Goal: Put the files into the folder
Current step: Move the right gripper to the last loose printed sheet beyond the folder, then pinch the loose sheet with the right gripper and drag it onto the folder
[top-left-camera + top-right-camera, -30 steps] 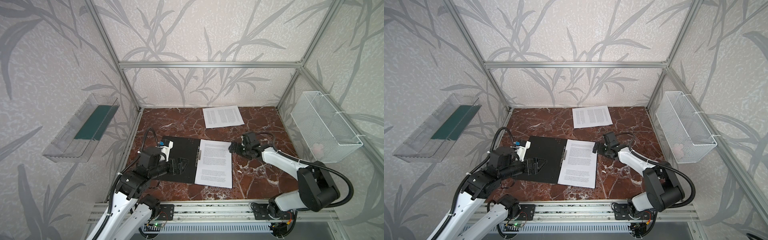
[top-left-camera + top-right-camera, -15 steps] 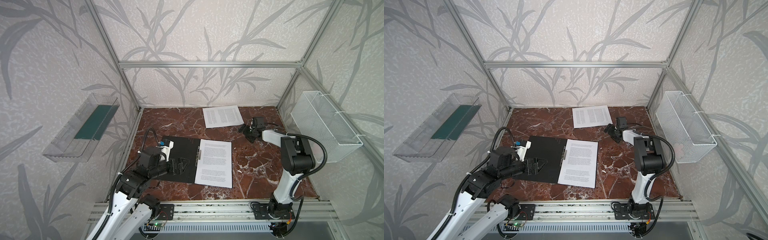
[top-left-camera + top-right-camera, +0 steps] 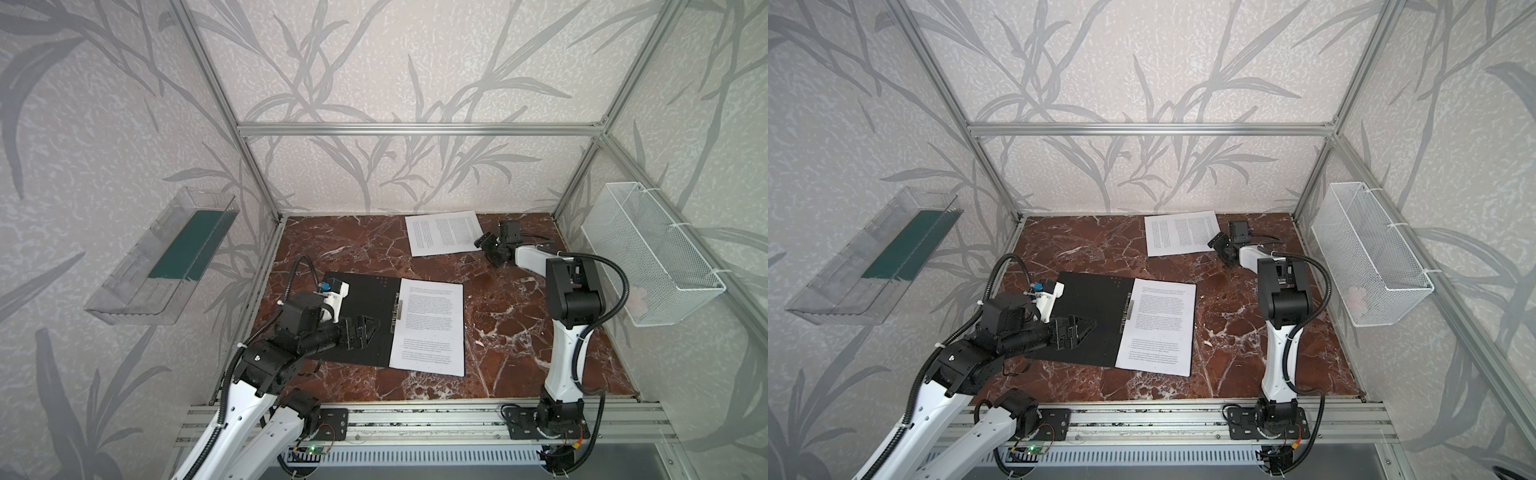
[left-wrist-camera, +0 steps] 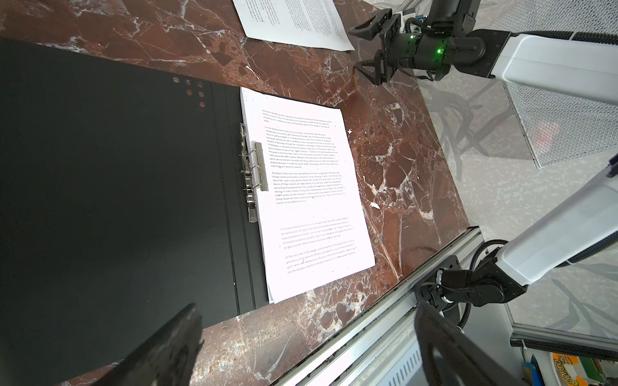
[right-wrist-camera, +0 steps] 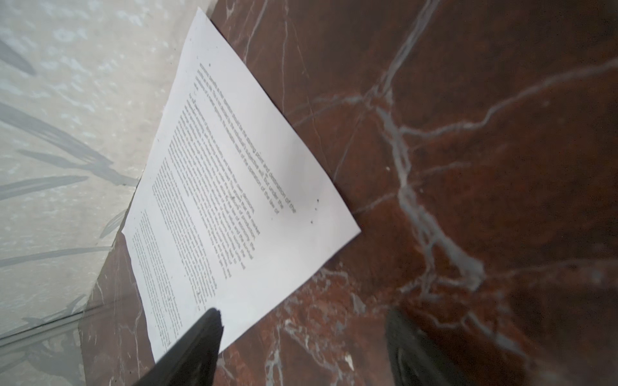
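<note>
Right gripper (image 3: pixel 490 250) sits low over the marble table (image 3: pixel 519 332), beyond the folder (image 3: pixel 357 299) and off its far right corner. Its jaws are parted with nothing between them. In both top views the folder lies open, black inside up, and a stack of files (image 3: pixel 432 328) covers its right half. A loose sheet (image 3: pixel 442 232) lies flat beyond the folder, apart from it, with the right gripper just beside the sheet's corner. The left gripper (image 3: pixel 365 330) hovers over the folder's left half, jaws spread wide and empty. In a top view a metal clip (image 3: pixel 1127 311) runs along the folder's spine, at the stack's edge.

From the left wrist, the folder (image 4: pixel 117 167) shows its clip (image 4: pixel 255 167) lying on the spine-side edge of the stack of files (image 4: pixel 311 194). Past the folder's far corner the right gripper (image 4: pixel 359 48) has both fingers plainly apart, next to the loose sheet (image 4: pixel 294 20).

From the right wrist, one dark finger (image 5: pixel 200 344) overlaps the loose sheet (image 5: pixel 240 200) at its edge, while the other hangs over bare table (image 5: pixel 468 133). The picture is blurred, so I cannot tell whether that finger touches the paper.
</note>
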{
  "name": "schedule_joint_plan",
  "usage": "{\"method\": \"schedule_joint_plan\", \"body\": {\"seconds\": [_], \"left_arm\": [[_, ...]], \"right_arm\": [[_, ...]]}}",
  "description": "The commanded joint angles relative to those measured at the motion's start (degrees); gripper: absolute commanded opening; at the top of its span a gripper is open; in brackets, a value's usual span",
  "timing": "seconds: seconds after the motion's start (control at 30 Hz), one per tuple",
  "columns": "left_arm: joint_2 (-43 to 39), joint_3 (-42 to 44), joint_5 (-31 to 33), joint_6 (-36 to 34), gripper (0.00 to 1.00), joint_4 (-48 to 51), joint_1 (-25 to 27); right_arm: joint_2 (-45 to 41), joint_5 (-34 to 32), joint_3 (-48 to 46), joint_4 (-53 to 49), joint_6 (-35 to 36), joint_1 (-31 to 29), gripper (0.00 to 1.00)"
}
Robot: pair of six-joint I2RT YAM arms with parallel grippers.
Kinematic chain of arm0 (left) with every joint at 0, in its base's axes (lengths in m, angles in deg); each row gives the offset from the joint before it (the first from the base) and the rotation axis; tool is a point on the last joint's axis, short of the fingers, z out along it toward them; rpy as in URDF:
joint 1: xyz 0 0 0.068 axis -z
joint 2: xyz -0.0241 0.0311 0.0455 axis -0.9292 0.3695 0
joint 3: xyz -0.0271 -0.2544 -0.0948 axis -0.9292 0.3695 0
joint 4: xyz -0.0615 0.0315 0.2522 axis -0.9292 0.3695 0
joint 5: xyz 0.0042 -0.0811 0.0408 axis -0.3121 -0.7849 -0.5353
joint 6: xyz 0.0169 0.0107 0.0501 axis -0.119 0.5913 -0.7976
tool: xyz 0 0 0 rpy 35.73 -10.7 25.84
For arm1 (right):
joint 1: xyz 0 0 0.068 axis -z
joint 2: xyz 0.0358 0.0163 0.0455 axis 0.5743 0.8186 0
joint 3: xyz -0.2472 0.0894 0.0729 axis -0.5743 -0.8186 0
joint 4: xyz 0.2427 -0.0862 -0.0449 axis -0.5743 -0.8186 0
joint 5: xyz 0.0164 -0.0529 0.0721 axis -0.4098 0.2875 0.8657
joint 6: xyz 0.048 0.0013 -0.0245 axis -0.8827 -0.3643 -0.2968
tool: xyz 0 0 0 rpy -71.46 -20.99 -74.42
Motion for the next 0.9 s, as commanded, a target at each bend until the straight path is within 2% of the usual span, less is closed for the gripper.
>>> {"method": "schedule_joint_plan", "body": {"seconds": [0.0, 0.2, 0.37, 0.87], "left_arm": [[0.01, 0.84, -0.47, -0.65, 0.99, -0.64, 0.03], [0.01, 0.85, -0.47, -0.58, 0.99, -0.75, 0.05], [0.36, 0.96, -0.55, -0.55, 0.99, -0.82, 0.03], [1.06, 1.02, -0.38, -0.42, 0.99, -0.8, 0.03]], "right_arm": [[3.93, -1.88, 3.02, -3.74, -1.98, 0.27, 0.76], [7.03, 0.29, 2.54, 4.78, -4.86, 0.54, 0.69], [7.66, 1.84, -1.1, 16.45, -6.68, 0.54, 0.63], [10.8, 9.37, -2.46, 40.74, -10.42, 2.14, 0.54]]}}
